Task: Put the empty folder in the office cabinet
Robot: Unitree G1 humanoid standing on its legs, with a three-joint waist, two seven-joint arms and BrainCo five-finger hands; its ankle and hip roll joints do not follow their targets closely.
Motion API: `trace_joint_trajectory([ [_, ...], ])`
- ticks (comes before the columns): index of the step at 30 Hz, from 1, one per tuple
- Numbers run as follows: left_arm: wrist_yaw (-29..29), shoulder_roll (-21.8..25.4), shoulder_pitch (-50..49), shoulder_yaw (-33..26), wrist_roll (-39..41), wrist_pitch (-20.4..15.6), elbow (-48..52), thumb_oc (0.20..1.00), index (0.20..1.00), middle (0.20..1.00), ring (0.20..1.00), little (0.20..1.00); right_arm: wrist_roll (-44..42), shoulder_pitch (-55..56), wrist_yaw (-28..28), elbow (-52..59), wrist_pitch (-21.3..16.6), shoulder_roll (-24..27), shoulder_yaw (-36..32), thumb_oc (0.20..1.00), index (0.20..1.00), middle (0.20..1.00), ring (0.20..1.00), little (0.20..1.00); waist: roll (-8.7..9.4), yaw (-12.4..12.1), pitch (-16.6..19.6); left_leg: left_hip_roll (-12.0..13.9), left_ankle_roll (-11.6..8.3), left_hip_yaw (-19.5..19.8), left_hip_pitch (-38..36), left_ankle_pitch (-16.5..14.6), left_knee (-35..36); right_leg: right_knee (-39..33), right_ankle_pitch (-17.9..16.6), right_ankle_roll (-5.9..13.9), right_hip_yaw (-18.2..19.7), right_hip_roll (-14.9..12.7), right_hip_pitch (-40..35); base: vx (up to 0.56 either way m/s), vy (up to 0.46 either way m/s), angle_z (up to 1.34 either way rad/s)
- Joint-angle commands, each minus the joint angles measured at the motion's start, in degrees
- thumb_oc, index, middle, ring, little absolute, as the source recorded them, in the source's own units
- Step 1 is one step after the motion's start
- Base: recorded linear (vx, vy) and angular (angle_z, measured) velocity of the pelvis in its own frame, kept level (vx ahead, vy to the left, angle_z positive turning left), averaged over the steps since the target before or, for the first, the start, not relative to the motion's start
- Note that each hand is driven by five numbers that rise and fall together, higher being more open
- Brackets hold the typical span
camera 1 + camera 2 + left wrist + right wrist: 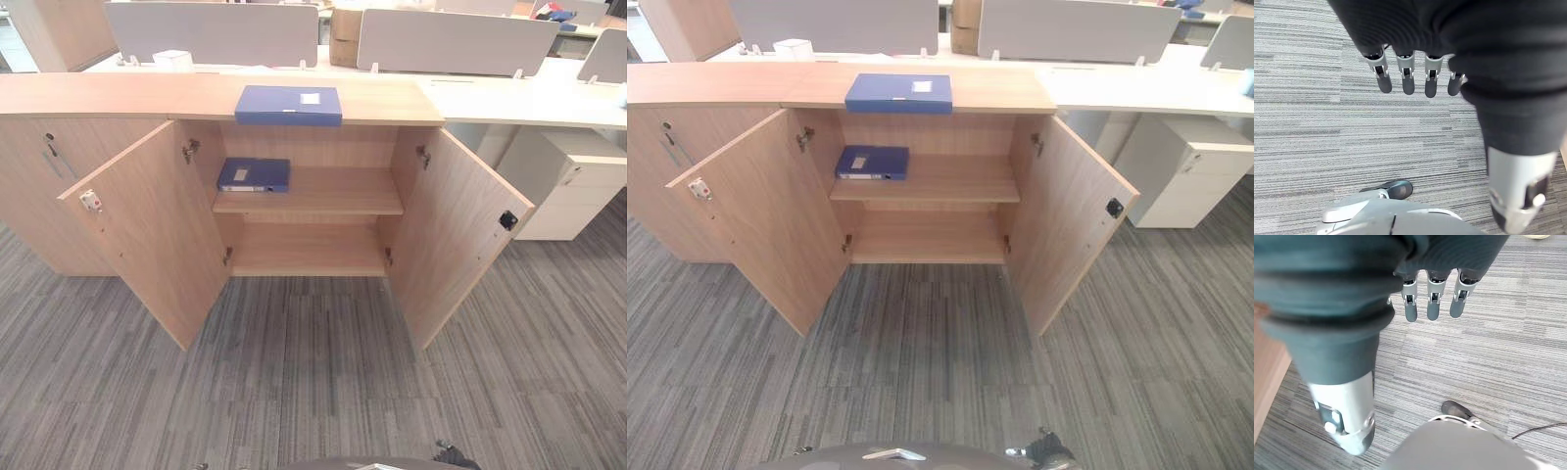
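A blue folder [289, 104] lies flat on top of the wooden office cabinet [323, 250], above its opening. A second blue folder [254, 174] lies on the left end of the upper shelf [333, 191] inside. Both cabinet doors stand wide open. My left hand [1408, 73] hangs over the grey carpet with straight fingers and holds nothing. My right hand [1432, 296] also hangs over the carpet, fingers straight and empty. Both hands are far from the folders.
The left door [157, 230] and right door [456, 230] swing out toward me over the striped carpet. A white drawer unit [568, 186] stands right of the cabinet. Desks with grey dividers [211, 31] run behind it. The lower shelf [309, 255] is bare.
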State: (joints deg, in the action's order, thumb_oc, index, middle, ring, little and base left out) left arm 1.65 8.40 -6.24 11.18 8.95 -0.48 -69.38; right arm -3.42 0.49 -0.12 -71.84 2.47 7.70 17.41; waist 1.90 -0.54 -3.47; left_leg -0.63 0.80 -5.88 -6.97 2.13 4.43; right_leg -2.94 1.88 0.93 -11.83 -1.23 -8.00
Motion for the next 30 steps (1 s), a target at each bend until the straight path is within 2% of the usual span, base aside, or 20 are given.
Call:
trace_joint_trajectory([
  [1,0.2,-0.4,4.1,-1.0,1.7,-1.3,-3.0,1.000,1.000,1.000,1.000,1.000,0.0,-2.9,-0.3,-3.7,-0.5,-0.4,1.9,1.000,1.000,1.000,1.000,1.000,0.52,0.1,0.5,3.6,-4.23,-1.1,-1.4,-5.0,0.6,-2.1,1.1,4.99,-0.3,-2.8,-0.2,0.00,0.000,0.00],
  [30,-2.9,-0.7,4.1,-1.2,-0.4,-0.4,-7.3,1.000,1.000,1.000,1.000,1.000,2.0,-2.0,1.2,-6.3,0.1,0.3,0.7,1.000,1.000,1.000,1.000,1.000,-0.11,0.9,0.8,3.5,-4.33,-1.9,-1.8,-5.4,0.6,-2.1,1.2,5.10,-0.2,-3.1,-0.4,0.00,0.000,0.00],
])
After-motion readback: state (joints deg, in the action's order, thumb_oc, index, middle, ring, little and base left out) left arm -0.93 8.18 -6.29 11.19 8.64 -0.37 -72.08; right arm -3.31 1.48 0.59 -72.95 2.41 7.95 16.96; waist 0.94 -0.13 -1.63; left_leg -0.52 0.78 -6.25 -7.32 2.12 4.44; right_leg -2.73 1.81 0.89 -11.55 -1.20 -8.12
